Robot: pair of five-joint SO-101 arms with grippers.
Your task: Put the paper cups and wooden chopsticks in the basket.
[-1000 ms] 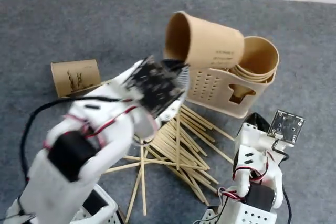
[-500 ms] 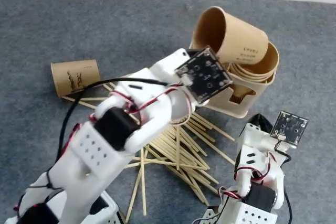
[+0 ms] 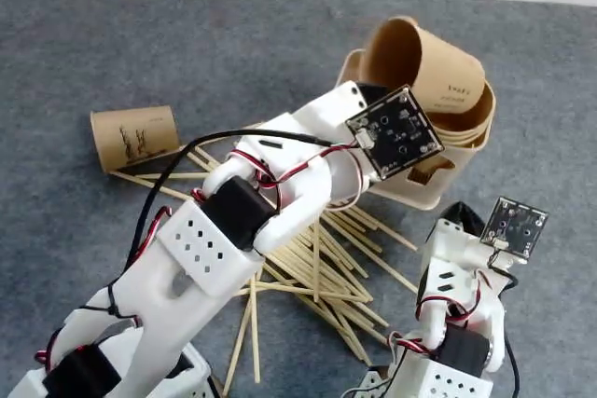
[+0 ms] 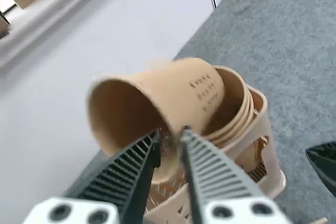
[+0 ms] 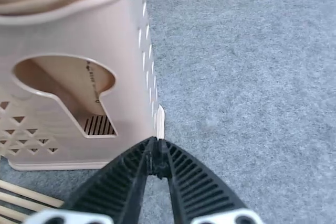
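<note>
My left gripper (image 4: pixel 169 136) is opening around the rim of a brown paper cup (image 4: pixel 173 95), tilted with its mouth sideways just above the basket (image 4: pixel 260 145). From above, that cup (image 3: pixel 427 62) hangs over the beige basket (image 3: pixel 431 185), which holds nested cups (image 3: pixel 471 118). A second paper cup (image 3: pixel 135 137) lies on its side at the left. Several wooden chopsticks (image 3: pixel 317 267) lie scattered between the arms. My right gripper (image 5: pixel 156 148) is shut and holds nothing, above the mat just in front of the basket (image 5: pixel 79 35); chopstick ends (image 5: pixel 21 198) lie beside it.
Grey mat (image 3: pixel 187 44) covers the table, with open room at the back left and right of the basket. The left arm's body (image 3: pixel 233 221) stretches over the chopstick pile. The right arm (image 3: pixel 462 295) stands at the near right.
The left arm has swung right and forward with the cup, bringing it from beside the basket's left edge to over the cups in it. The right arm has barely moved.
</note>
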